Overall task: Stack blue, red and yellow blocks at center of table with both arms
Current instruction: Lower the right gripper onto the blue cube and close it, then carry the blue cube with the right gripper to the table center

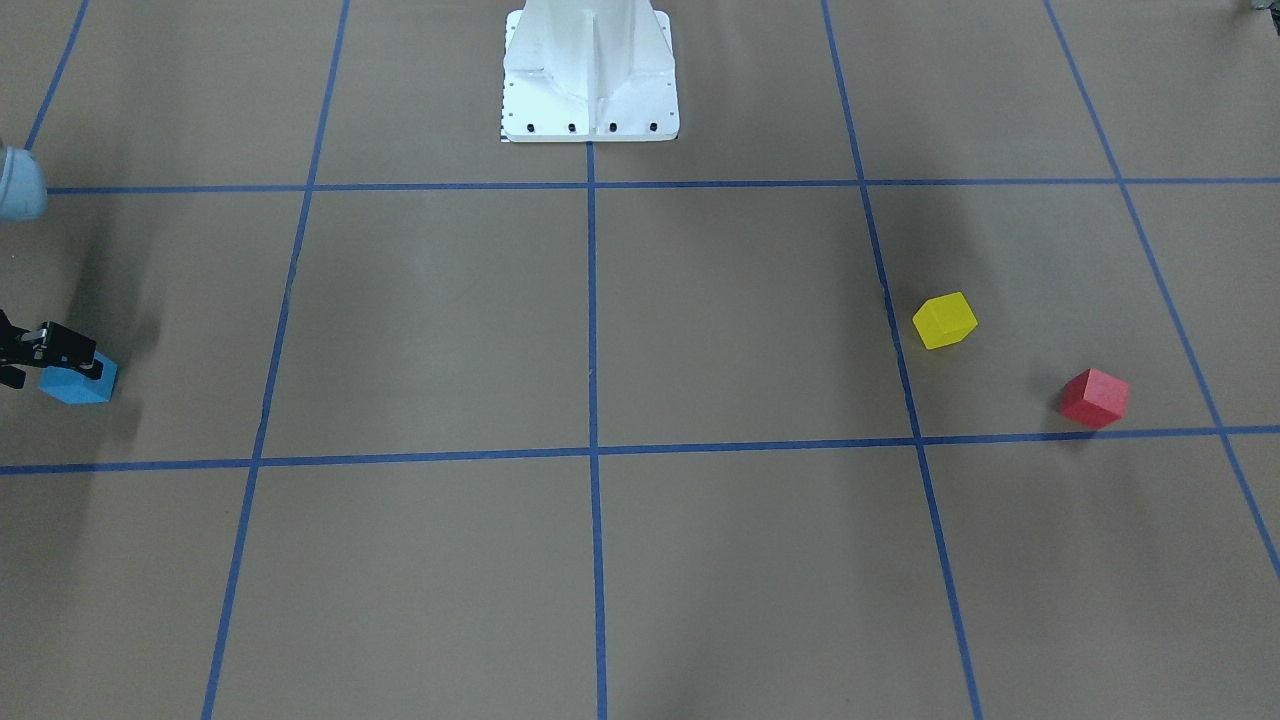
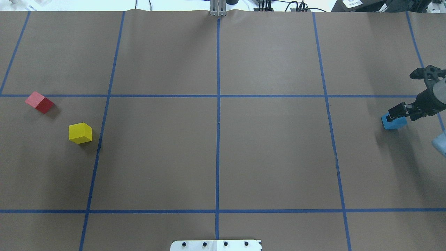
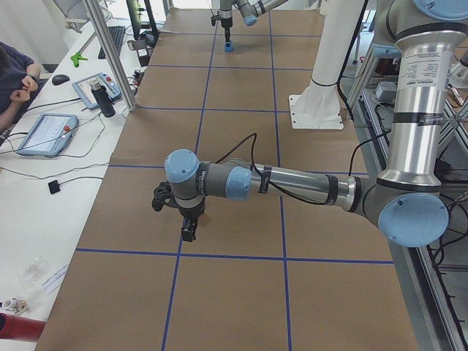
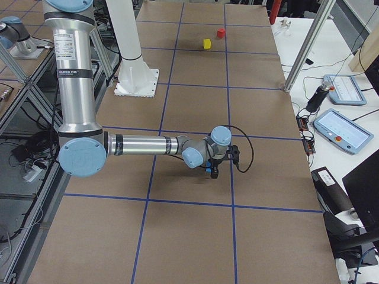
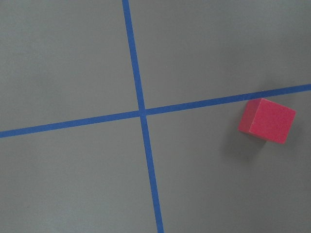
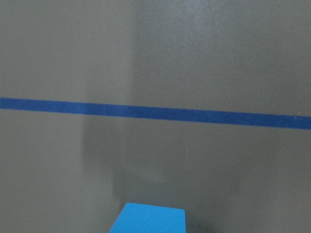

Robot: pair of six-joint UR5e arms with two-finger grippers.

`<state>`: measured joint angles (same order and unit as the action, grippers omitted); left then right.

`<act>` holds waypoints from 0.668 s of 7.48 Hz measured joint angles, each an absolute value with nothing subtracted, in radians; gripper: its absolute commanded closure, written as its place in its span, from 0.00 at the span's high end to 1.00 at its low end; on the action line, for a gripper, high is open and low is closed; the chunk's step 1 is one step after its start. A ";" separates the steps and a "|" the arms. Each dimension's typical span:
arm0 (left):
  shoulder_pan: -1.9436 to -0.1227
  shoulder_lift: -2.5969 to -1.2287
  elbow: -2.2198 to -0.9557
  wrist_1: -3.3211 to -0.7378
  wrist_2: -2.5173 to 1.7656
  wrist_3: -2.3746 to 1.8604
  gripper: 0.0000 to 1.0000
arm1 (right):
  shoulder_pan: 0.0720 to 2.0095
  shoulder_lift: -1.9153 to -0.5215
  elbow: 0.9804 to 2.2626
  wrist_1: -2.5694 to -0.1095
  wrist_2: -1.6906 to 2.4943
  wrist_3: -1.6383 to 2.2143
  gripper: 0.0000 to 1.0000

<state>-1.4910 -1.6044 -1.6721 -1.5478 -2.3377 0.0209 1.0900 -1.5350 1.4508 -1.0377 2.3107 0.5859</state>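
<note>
The blue block sits on the table at the far right of the overhead view. My right gripper is down at it, its fingers around the block, not yet shut on it. The block also shows at the left in the front view and at the bottom edge of the right wrist view. The yellow block and the red block lie apart at the far left. My left gripper hovers above the table; I cannot tell whether it is open. Its wrist view shows the red block to the right.
The robot's white base stands at the table's near middle edge. Blue tape lines cross at the table's center. Operator desks with pendants and a person run along the far side.
</note>
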 measured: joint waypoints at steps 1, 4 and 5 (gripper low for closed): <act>-1.491 -1.604 -1.672 -1.548 -2.338 0.021 1.00 | 1.083 -1.537 1.454 -1.041 2.310 0.586 0.99; -1.491 -1.605 -1.670 -1.548 -2.338 0.021 1.00 | 1.060 -1.536 1.549 -1.179 2.290 0.587 0.27; -1.491 -1.605 -1.669 -1.548 -2.338 0.021 1.00 | 1.058 -1.538 1.587 -1.236 2.271 0.586 0.12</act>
<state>-1.4910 -1.6045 -1.6688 -1.5484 -2.3378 0.0213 1.0580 -1.5384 1.5868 -1.2359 2.2710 0.5862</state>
